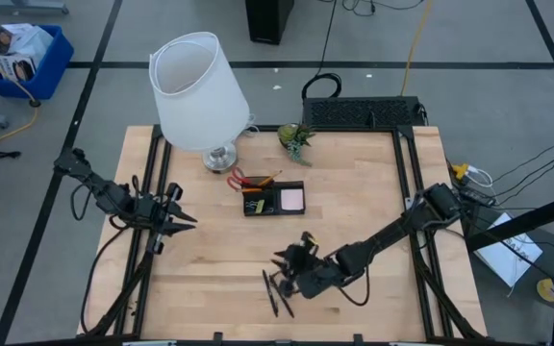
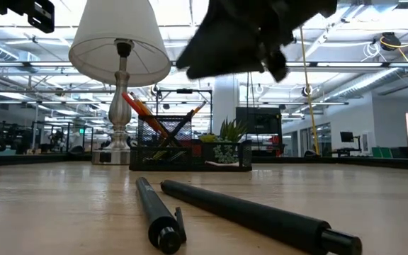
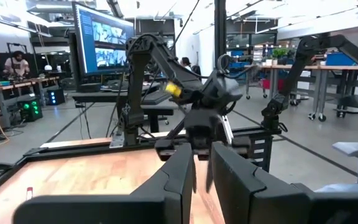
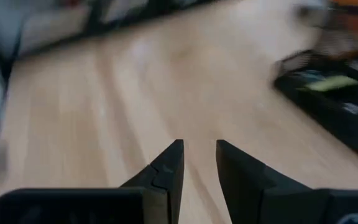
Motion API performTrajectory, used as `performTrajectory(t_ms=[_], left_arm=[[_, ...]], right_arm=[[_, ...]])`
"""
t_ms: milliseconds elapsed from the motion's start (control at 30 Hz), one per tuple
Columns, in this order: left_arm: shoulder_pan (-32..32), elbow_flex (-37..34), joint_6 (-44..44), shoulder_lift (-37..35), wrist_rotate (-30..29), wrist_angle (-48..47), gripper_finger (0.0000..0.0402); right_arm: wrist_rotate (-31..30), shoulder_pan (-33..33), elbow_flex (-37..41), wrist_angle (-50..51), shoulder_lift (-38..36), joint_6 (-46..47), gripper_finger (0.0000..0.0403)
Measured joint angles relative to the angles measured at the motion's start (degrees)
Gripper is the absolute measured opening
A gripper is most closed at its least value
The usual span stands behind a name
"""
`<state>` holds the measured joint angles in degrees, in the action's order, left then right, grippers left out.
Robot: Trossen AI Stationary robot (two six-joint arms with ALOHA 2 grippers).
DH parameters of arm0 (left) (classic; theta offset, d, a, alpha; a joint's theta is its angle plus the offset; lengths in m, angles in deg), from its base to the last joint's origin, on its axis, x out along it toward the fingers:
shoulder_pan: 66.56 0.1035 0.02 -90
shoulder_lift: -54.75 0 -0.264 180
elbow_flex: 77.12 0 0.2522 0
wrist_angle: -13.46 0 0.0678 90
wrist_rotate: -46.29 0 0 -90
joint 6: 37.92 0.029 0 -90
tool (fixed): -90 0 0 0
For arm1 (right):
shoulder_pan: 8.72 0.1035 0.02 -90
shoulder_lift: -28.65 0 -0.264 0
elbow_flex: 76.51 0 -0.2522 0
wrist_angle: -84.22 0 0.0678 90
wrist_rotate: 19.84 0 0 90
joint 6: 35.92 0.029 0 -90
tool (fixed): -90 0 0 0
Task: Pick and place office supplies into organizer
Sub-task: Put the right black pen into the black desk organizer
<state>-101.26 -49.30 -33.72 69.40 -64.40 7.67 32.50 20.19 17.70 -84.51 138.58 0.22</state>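
Two black pens [image 1: 277, 293] lie side by side on the wooden table near its front edge; the low view shows them close up [image 2: 253, 212]. My right gripper [image 1: 287, 261] hovers over the table just beyond the pens. In its wrist view it is open [image 4: 199, 152] by a narrow gap, with only bare wood between its fingers. The organizer [image 1: 274, 200] sits mid-table with a pink sticky-note pad [image 1: 291, 199] in it. Orange pencils and red-handled scissors [image 1: 253, 180] lean out of its far-left end. My left gripper [image 1: 188, 220] waits at the table's left, raised, slightly open and empty [image 3: 202, 168].
A white-shaded lamp [image 1: 200, 91] stands at the far left of the table, a small green plant [image 1: 296, 137] beside it, and a black wire rack [image 1: 364, 113] at the far edge. Bare wood lies between the pens and the organizer.
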Motion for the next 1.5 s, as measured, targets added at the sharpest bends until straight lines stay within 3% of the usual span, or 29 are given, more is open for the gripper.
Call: performTrajectory(t_ms=[100,167,333,400,633,800,967,1133,1233,1400,1500], left_arm=[[0.0,0.0,0.0,0.0,0.0,0.0,0.0067],[0.0,0.0,0.0,0.0,0.0,0.0,0.0067],[0.0,0.0,0.0,0.0,0.0,0.0,0.0067],[0.0,0.0,0.0,0.0,0.0,0.0,0.0067],[0.0,0.0,0.0,0.0,0.0,0.0,0.0067],[0.0,0.0,0.0,0.0,0.0,0.0,0.0067],[0.0,0.0,0.0,0.0,0.0,0.0,0.0067],[0.0,0.0,0.0,0.0,0.0,0.0,0.0067],[0.0,0.1,0.0,0.0,0.0,0.0,0.0067],[0.0,0.1,0.0,0.0,0.0,-0.1,0.0067],[0.0,0.1,0.0,0.0,0.0,-0.1,0.0067]], right_arm=[[-12.5,0.2,0.0,-1.6,-0.1,17.7,0.0087],[-17.3,-0.1,0.0,-1.5,-0.1,26.4,0.0091],[-20.4,1.4,0.4,2.8,-1.6,44.1,0.0104],[-20.2,2.8,0.6,3.1,-2.1,47.0,0.0108],[-3.4,2.0,0.1,-0.5,-2.4,41.9,0.0106],[-3.5,2.4,-5.3,16.0,0.5,50.3,0.0107],[7.5,2.3,-18.7,36.7,4.2,62.6,0.0109],[15.3,1.9,-24.2,36.5,6.6,66.7,0.0105],[17.3,0.3,-26.3,43.5,8.8,66.3,0.0106],[31.0,-1.7,-32.9,54.8,13.3,63.7,0.0106],[31.9,-1.3,-35.5,53.6,14.4,62.2,0.0105]])
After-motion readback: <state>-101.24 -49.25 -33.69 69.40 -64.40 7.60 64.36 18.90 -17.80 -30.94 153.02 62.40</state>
